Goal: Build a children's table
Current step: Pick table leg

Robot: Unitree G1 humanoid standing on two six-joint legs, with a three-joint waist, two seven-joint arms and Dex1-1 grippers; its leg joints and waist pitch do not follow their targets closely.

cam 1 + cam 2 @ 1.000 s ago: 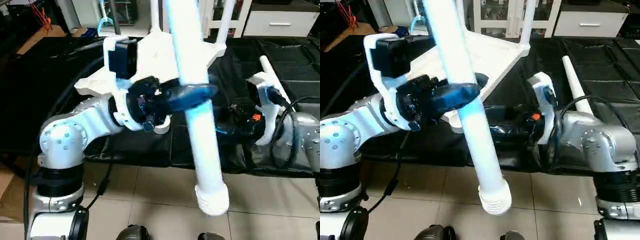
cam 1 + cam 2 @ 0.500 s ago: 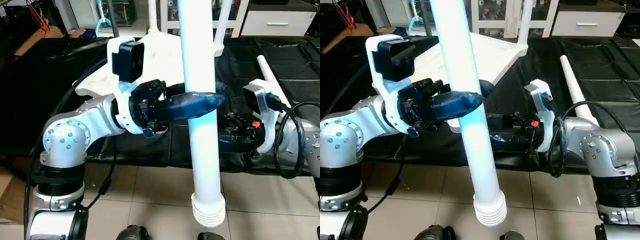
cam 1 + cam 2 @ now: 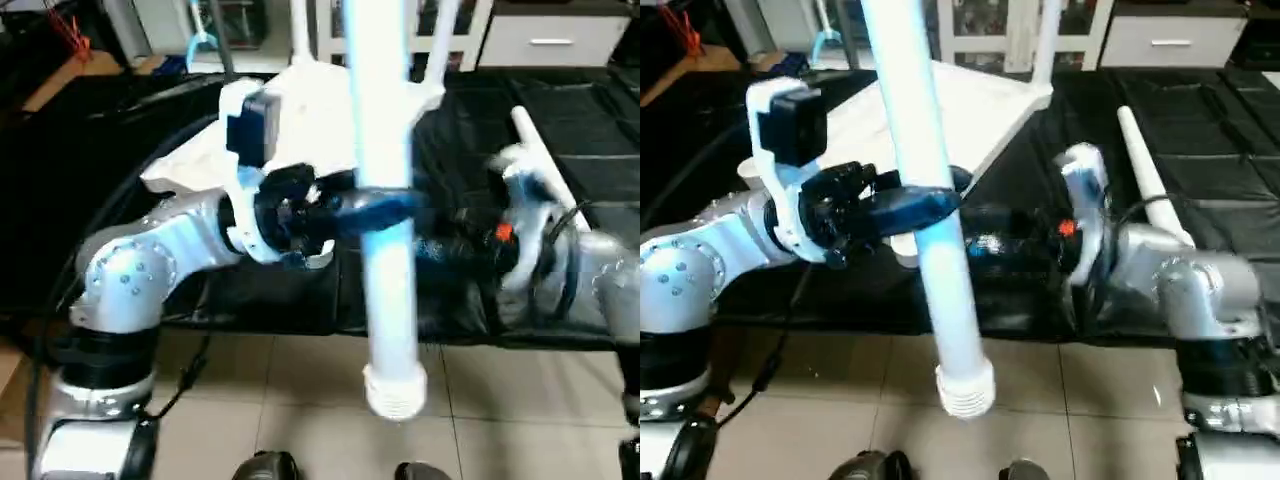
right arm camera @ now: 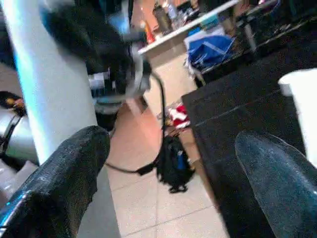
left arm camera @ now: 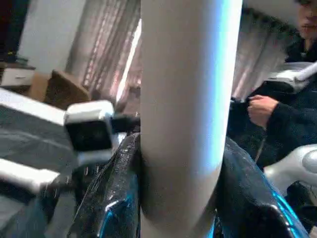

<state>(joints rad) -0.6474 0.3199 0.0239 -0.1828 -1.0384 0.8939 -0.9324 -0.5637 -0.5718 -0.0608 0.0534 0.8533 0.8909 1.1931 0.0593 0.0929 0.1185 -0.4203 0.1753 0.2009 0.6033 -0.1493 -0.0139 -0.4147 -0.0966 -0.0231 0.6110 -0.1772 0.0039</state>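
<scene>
**A:** Where's your leg right now?

**B:** You've got 1 leg clamped in your left gripper, the 2 black fingers pressed on either side of the tube about midway along it. Its long axis stands nearly upright, leaning slightly, with the ribbed end hanging low over the tiled floor, in front of the near edge of the black-covered work surface.

**A:** And the right side?

**B:** Your right gripper is spread wide and holds nothing. It lies level, just beside the held leg on the right, with the tube close against 1 of its fingers but not between the 2.

**A:** Where does the leg need to go?

**B:** The tabletop sits beyond the gripper, further in on the black surface, 1 corner pointing toward you. 2 legs already rise from its far side, and 1 more leg lies flat near the right edge.

**A:** So what matters?

**B:** I judge the ribbed end faces away from the tabletop, so you'd need to swing it toward a near corner socket. Your left arm is nearer that corner.
</scene>
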